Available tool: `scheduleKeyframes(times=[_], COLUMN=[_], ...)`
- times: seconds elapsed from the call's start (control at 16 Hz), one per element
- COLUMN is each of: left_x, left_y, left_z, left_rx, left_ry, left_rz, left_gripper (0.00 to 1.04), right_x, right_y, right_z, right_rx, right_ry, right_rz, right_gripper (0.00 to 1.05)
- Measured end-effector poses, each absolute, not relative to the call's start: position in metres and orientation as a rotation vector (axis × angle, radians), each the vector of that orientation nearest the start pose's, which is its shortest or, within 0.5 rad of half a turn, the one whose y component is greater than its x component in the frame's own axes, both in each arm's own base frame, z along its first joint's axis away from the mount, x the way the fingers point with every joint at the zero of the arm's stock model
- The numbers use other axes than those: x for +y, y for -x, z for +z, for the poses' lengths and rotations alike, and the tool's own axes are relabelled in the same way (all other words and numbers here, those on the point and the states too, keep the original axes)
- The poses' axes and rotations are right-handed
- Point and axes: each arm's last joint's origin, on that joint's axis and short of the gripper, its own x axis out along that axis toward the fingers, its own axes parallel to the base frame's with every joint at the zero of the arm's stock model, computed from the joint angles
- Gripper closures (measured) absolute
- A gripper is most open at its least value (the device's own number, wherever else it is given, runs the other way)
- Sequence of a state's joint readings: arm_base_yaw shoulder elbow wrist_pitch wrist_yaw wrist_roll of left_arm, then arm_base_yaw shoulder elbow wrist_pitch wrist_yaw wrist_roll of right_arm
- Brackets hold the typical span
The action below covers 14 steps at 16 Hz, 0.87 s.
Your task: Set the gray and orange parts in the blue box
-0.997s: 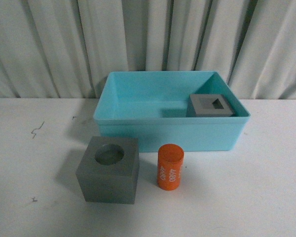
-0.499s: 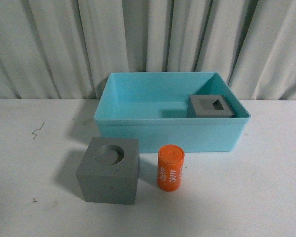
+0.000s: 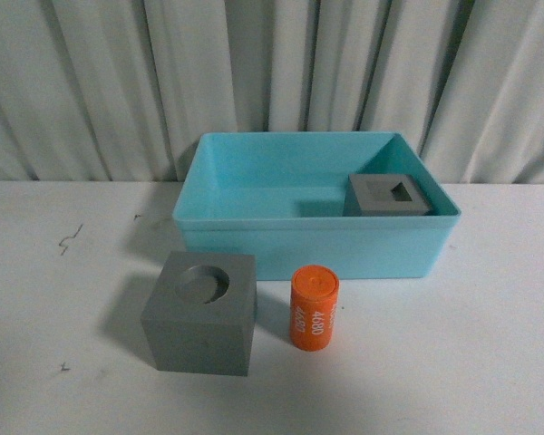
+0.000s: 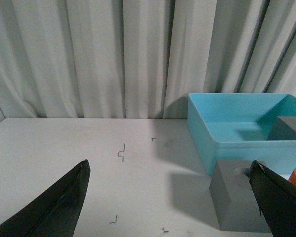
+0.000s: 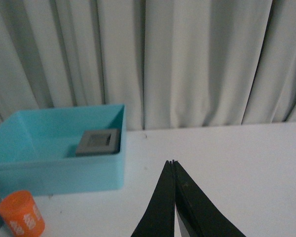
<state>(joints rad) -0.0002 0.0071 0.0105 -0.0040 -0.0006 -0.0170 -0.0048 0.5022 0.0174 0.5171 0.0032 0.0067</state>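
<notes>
Rectangular-recess gray cube (image 3: 388, 195): inside the blue box (image 3: 317, 246), in its front right corner, with the recess facing up.
Round-recess gray cube (image 3: 201, 313): outside the blue box, on the bench (image 3: 453, 362), near the box's left front corner and apart from its wall. It sits flat with the recess up.
Orange cylinder (image 3: 314, 306): upright on the bench in front of the blue box's front wall, about midway along it. The white "4680" print runs up its side. It is close to the wall, but whether it touches cannot be told from the front view.
Blue box: on the bench with its long side toward the robot and its back wall near the curtain (image 3: 254, 72). It holds only the one cube.
Left tool (image 4: 170, 165): released, with its dark fingers spread wide over bare bench to the left of the blue box, gripping nothing.
Right tool (image 5: 172, 163): clenched, with the fingers pressed together to a point and nothing between them. It is over bare bench to the right of the blue box.
Front view: neither arm shows.
Change from a second ago: none that can be made out. Both cubes, the cylinder and the blue box sit where they did.
Bench marks (image 3: 68, 238): small dark scuffs, well to the left of the blue box.
</notes>
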Motion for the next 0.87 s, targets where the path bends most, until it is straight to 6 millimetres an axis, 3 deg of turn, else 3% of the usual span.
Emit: scheduleKeyframes(times=[0.87], left_x=[0.000], left_y=[-0.097], left_z=[0.166], left_rx=[0.001], left_ry=[0.017], left_rz=[0.000], left_gripper=[0.07], right_x=[-0.001], right_y=[-0.109], right_z=[0.170], right_rx=[-0.012], right_ry=[-0.007], right_rz=[-0.008], right_gripper=[1.03])
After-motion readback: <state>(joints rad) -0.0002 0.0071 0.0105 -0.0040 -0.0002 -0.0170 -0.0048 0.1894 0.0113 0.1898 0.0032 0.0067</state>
